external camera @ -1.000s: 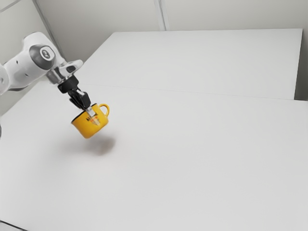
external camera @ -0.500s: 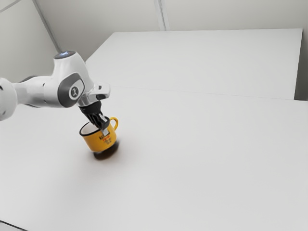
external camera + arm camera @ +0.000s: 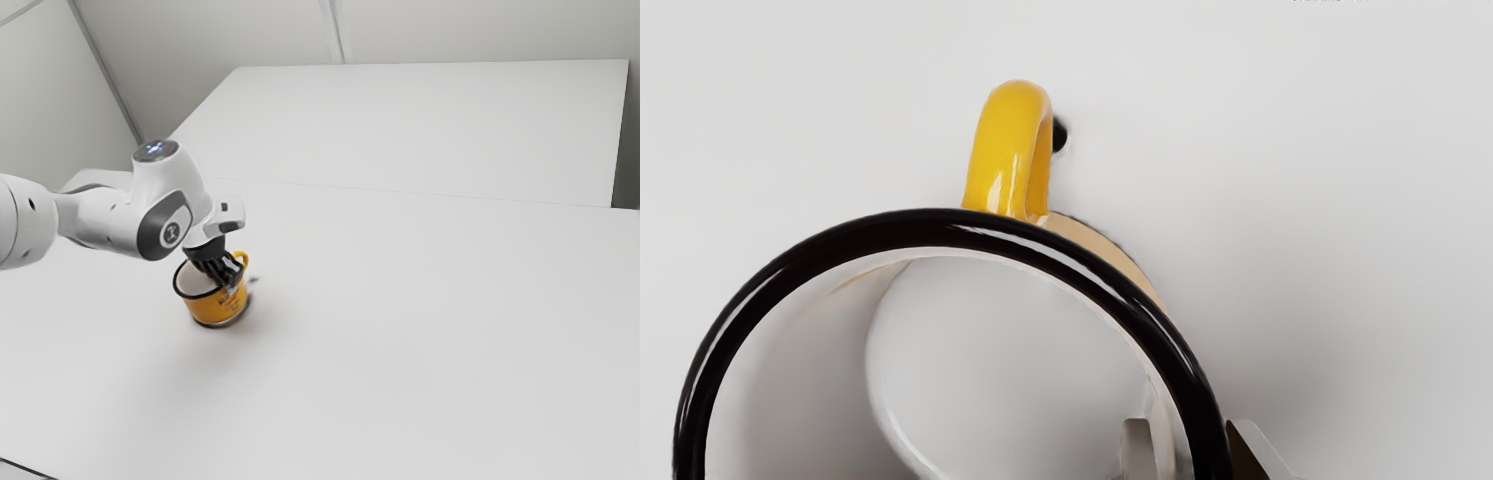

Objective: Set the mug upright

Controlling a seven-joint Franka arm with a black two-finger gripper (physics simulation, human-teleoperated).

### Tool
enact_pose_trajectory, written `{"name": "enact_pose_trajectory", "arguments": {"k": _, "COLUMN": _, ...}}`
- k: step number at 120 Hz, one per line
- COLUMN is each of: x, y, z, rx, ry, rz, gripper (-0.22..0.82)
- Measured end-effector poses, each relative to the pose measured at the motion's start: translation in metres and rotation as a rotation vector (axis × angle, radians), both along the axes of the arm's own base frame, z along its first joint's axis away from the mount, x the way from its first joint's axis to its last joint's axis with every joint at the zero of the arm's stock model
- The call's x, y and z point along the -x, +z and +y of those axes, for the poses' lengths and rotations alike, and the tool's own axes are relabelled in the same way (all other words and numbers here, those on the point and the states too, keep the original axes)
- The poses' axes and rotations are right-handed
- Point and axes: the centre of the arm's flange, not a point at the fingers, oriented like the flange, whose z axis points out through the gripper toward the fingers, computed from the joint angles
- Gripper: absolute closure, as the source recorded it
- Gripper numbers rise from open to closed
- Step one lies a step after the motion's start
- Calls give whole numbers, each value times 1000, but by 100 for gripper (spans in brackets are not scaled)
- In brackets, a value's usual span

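So — fingers [image 3: 233, 280] grip mug [image 3: 206, 308] at rim [image 3: 946, 228], tabletop [image 3: 420, 330] around.

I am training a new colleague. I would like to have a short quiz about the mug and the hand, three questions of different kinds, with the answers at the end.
1. What colour is the rim of the mug?
A) White
B) Black
C) Yellow
2. True or false: the mug is upside down, its opening facing the table.
3. Fill in: the hand has one finger inside the mug and the other ____ it.

Key: 1 B; 2 false; 3 outside
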Motion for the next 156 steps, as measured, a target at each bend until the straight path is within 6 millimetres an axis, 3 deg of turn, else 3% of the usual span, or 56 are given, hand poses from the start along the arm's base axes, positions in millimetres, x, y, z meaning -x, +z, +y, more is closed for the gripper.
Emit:
{"name": "enact_pose_trajectory", "arguments": {"k": 19, "x": 1, "y": 13, "z": 13, "rx": 5, "ry": 59, "rz": -36, "gripper": 26}}
{"name": "enact_pose_trajectory", "arguments": {"k": 30, "x": -1, "y": 40, "z": 19, "rx": 5, "ry": 89, "rz": -79, "gripper": 17}}
{"name": "enact_pose_trajectory", "arguments": {"k": 38, "x": -9, "y": 62, "z": 12, "rx": 8, "ry": 90, "rz": -104, "gripper": 12}}
{"name": "enact_pose_trajectory", "arguments": {"k": 52, "x": -31, "y": 98, "z": -16, "rx": 22, "ry": 60, "rz": -117, "gripper": 7}}
{"name": "enact_pose_trajectory", "arguments": {"k": 69, "x": -78, "y": 158, "z": -45, "rx": 47, "ry": 34, "rz": -120, "gripper": 4}}
{"name": "enact_pose_trajectory", "arguments": {"k": 91, "x": -97, "y": 218, "z": -15, "rx": 53, "ry": 99, "rz": -92, "gripper": 2}}
{"name": "enact_pose_trajectory", "arguments": {"k": 110, "x": -97, "y": 259, "z": -9, "rx": 51, "ry": 115, "rz": -59, "gripper": 1}}
{"name": "enact_pose_trajectory", "arguments": {"k": 125, "x": -89, "y": 270, "z": -10, "rx": 51, "ry": 120, "rz": -13, "gripper": 0}}
{"name": "enact_pose_trajectory", "arguments": {"k": 156, "x": -80, "y": 267, "z": -11, "rx": 48, "ry": 127, "rz": 59, "gripper": 0}}
